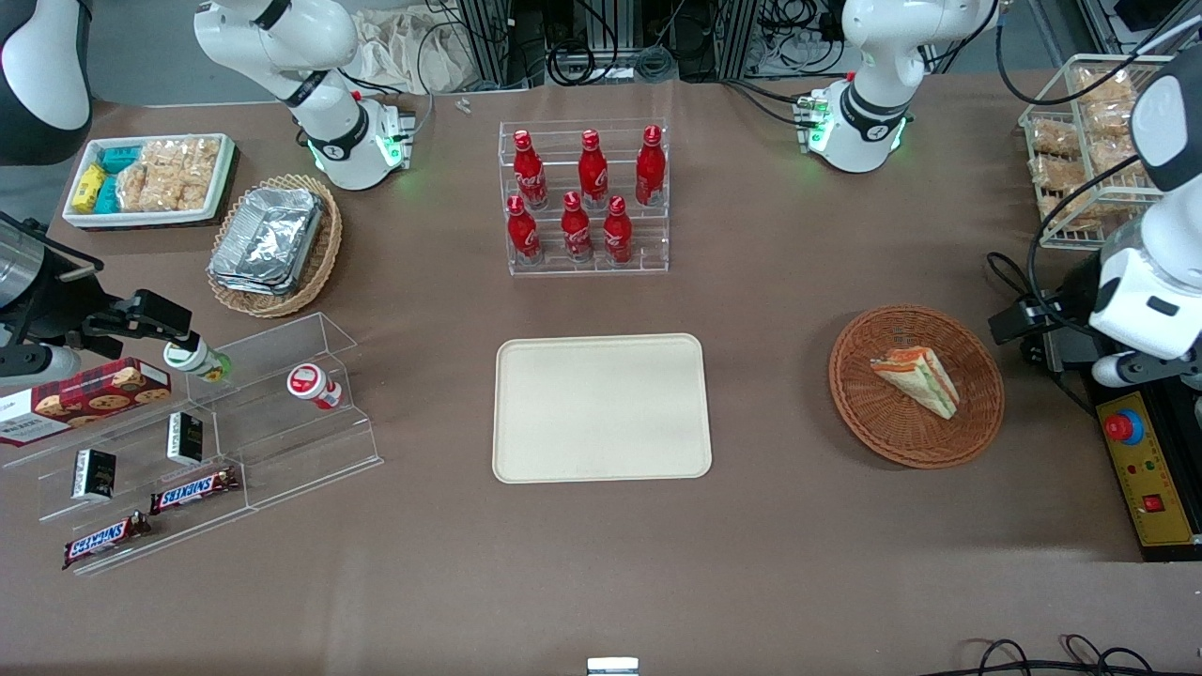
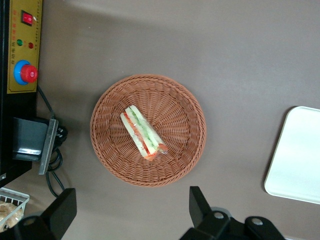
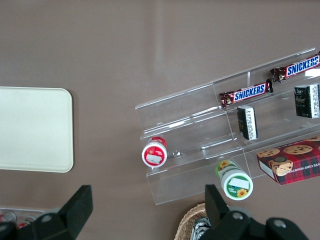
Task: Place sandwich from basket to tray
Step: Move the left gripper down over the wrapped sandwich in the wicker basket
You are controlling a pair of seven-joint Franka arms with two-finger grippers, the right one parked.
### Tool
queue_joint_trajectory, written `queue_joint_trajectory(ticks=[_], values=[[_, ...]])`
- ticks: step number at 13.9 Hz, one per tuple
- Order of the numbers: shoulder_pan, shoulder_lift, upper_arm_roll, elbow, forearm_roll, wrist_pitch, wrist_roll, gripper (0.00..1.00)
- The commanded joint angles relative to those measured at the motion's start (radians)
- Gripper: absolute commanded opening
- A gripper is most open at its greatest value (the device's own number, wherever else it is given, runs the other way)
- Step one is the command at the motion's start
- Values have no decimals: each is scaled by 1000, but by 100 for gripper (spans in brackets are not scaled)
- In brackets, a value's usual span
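Observation:
The sandwich (image 1: 916, 376) (image 2: 142, 134), a triangular wedge with orange, red and green layers, lies in the round reddish-brown wicker basket (image 1: 916, 455) (image 2: 150, 180) toward the working arm's end of the table. My gripper (image 1: 1022, 321) (image 2: 131, 210) hangs above the table just beside the basket, apart from it. It is open, its black fingers (image 2: 200, 205) spread wide with only bare tablecloth between them. The cream tray (image 1: 601, 408) (image 2: 297, 155) lies flat mid-table with nothing on it.
A clear rack of red bottles (image 1: 587, 197) stands farther from the front camera than the tray. A yellow control box with a red button (image 1: 1150, 469) sits beside the basket. A wire basket of snacks (image 1: 1080, 150), a foil-container basket (image 1: 272, 244) and an acrylic snack shelf (image 1: 188, 441) stand round the edges.

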Motion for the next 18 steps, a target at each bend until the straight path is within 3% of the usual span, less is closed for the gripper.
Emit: queue_joint_trajectory(ticks=[1,6,11,13,18], values=[[0,4,5,13,-4,2,13,100],[-2,25,10,-53,-15,34,-37,99],[-2,-41,13,-404,-17,379,-347,97],[-2,-13,13,-455,-17,454,-494,94],[-2,59,74,-499,-26,537,-535,94]])
